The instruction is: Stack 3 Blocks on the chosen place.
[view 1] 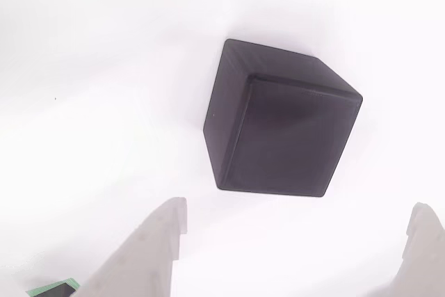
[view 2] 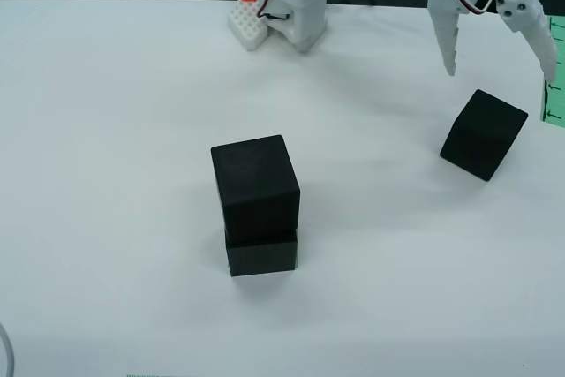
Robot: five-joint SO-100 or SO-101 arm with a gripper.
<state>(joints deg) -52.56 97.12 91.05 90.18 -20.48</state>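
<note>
While the claw hangs wide open, holding nothing, a lone black cube sits below near the tabletop edge.

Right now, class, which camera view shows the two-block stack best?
The view from the front: the stack stands whole mid-table, top cube twisted slightly on the lower one. The view that rides on the gripper shows the loose block beyond the open gripper's fingertips.

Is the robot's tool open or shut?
Open. In the front view the tool hangs above the lone block, its two fingers spread apart with nothing between them.
</note>
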